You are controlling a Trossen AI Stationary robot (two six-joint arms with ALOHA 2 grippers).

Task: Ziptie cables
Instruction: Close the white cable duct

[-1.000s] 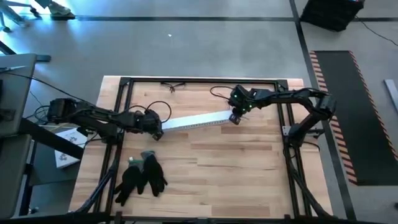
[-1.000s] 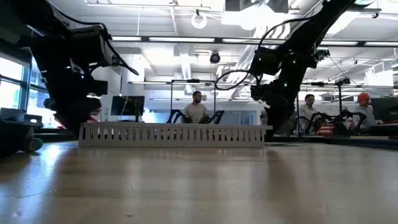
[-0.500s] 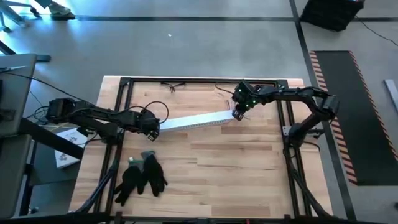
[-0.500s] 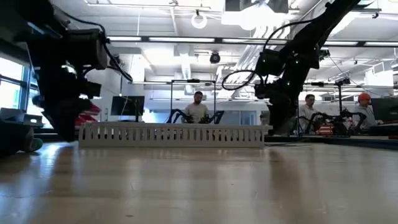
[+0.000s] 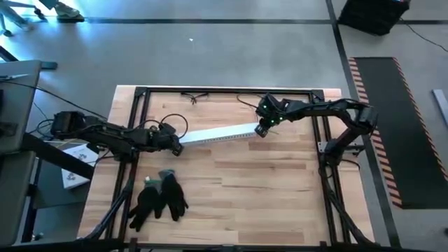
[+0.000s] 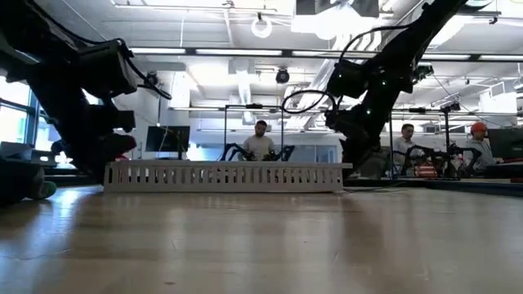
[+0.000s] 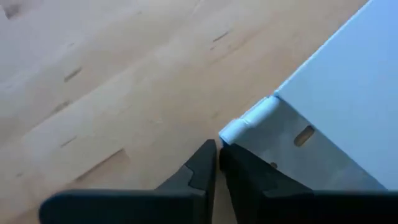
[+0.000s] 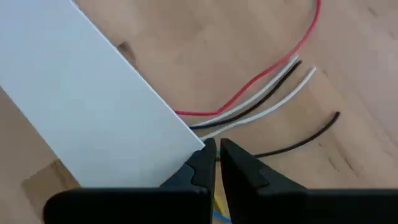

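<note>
Right wrist view shows the cables [image 8: 267, 93], thin red, white and black wires with a hint of yellow and blue, lying loose on the wooden table [image 8: 205, 43] and running out from under one end of the white slotted channel [image 8: 93, 106]. They look light, limp and springy, likely to slide apart unless pinched together close to the channel end where they run side by side. Right gripper [image 8: 217, 155] has its fingers nearly together, tips at the channel's corner just above the wires, holding nothing. Left wrist view shows the left gripper [image 7: 217, 158] at the channel's other end, fingers almost closed, tips touching or just beside its edge. High view shows black gloves [image 5: 159, 197] lying near the table's front
</note>
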